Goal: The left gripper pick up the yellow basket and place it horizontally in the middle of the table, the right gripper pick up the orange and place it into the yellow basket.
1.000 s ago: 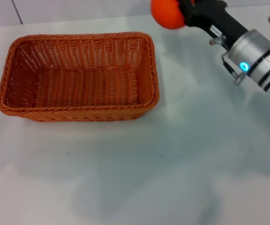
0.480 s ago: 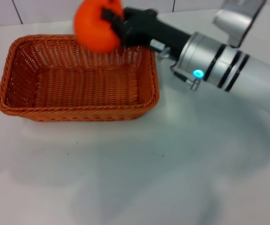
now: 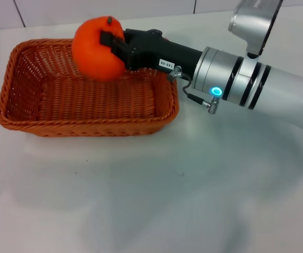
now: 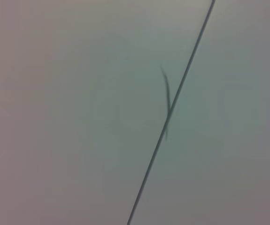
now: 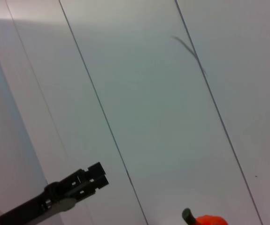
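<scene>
Since 0.5 s ago the orange (image 3: 97, 48) has moved sideways, now just above the basket (image 3: 14, 113) interior, far side. Orange positioning over the basket looks done; release still pending. Right gripper (image 3: 110, 46) reaches in from the right rim, arm near-horizontal — fingers clamped on the fruit. Left gripper (image 5: 93, 177): parked, grip state can't be told.

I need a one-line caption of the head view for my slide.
Right gripper holds the orange above the basket on the white table.
</scene>
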Available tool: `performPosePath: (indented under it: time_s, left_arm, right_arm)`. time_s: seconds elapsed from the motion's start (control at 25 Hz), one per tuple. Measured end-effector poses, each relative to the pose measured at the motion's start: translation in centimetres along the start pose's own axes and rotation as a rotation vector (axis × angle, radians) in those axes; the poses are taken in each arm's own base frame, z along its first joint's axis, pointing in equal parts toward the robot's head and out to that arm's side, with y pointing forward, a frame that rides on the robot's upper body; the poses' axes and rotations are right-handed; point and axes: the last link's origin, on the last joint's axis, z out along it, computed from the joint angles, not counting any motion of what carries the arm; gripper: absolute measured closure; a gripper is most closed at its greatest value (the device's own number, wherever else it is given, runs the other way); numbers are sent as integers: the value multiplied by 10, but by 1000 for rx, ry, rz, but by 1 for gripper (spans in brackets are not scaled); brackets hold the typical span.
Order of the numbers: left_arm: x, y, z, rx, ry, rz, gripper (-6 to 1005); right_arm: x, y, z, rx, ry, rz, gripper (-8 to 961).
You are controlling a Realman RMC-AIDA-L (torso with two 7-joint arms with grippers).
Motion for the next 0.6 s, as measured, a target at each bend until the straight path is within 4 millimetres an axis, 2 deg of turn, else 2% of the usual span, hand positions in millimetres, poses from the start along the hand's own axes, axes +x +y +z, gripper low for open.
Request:
performPosePath:
  time_s: [0.12, 0.32, 0.6]
  left_arm:
    - [-1, 1, 1, -6, -3, 4, 91]
    - [-1, 3, 2, -12, -4, 3, 91]
    - [-3, 3, 1, -12, -6, -1, 91]
  right_arm:
    - [1, 0, -1, 0, 7, 1, 876]
    - [3, 2, -2, -10, 24, 10, 676]
    - [5, 3, -5, -18, 50, 27, 497]
